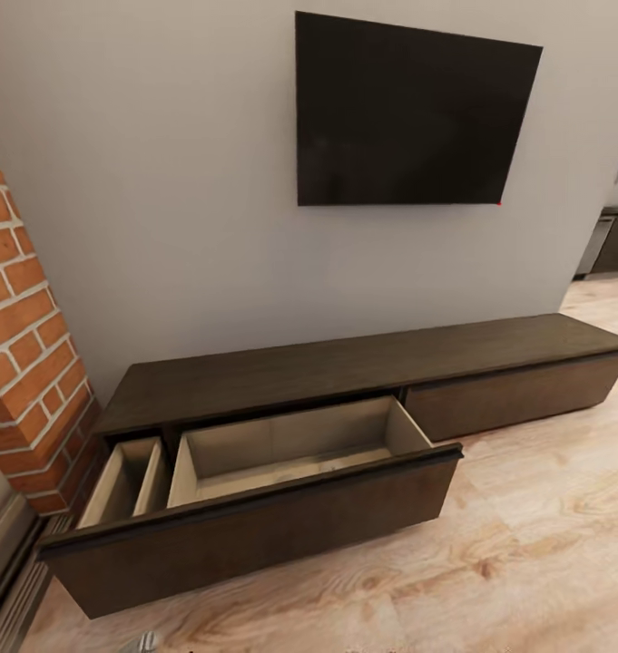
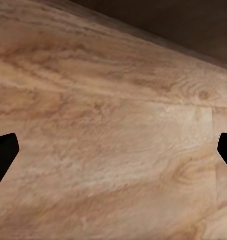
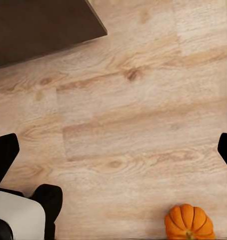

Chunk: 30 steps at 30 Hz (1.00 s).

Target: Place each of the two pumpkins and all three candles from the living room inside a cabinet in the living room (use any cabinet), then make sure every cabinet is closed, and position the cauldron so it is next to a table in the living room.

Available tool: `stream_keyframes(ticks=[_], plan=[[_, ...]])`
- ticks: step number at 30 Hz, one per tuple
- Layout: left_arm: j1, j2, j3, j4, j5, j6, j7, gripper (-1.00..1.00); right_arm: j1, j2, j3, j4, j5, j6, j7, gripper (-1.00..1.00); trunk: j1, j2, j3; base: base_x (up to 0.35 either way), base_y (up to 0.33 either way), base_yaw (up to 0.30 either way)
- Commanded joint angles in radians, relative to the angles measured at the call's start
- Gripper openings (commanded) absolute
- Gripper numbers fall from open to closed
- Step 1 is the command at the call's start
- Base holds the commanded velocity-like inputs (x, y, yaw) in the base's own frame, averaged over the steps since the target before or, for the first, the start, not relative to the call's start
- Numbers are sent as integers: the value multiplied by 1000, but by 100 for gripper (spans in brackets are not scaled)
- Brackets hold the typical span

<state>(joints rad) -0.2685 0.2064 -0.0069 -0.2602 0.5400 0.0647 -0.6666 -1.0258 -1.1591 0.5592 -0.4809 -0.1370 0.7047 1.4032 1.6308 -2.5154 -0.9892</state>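
A long, low, dark brown cabinet [image 1: 363, 363] stands against a pale grey wall [image 1: 163, 181] beneath a black wall-mounted television [image 1: 408, 113], its wide left-hand drawer [image 1: 281, 453] pulled out over the light wooden floor [image 1: 526, 544] to show two pale beige compartments, a narrow one at the far left and a broad one beside it, both bare inside; the drawer front to the right sits flush with the unit. A red brick fireplace [image 1: 23, 363] rises just left of the cabinet. In the right wrist view the right claw [image 3: 113, 150] hangs open above the floorboards, its two dark fingertips [image 3: 3, 155] set wide apart at the picture's edges with nothing between them, and a small bright orange ribbed pumpkin [image 3: 189, 222] with a dark stem sits on the floor near one fingertip, apart from it. A dark brown corner of the cabinet (its flat face only) shows at the far side of that view, well apart from the pumpkin, and a white and black part of the robot [image 3: 23, 212] shows beside the other fingertip. The left claw [image 2: 113, 155] in its own wrist view is likewise spread open over bare wooden floor, its fingertips [image 2: 2, 157] holding nothing, with a dark brown edge of furniture beyond
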Motion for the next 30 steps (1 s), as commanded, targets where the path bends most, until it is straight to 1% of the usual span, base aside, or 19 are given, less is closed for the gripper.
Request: stream_keyframes(ticks=[1,7,10,30], plan=[[0,0,-1,-1,8,7,-4,100,-3,-1,8,1,-9,10,-1,100,0,0,-1,0,0,-300],[0,0,0,-1,8,6,-3,100,-3,0,9,1,-8,10,-5,100,0,0,-1,-3,0,-300],[0,-1,0,-1,8,6,-3,100,-3,1,9,1,-9,10,-5,100,0,0,-1,-162,0,-300],[0,-2,-1,-1,8,4,-2,100,-3,0,8,1,-9,10,-6,100,0,0,-1,-331,0,-300]])
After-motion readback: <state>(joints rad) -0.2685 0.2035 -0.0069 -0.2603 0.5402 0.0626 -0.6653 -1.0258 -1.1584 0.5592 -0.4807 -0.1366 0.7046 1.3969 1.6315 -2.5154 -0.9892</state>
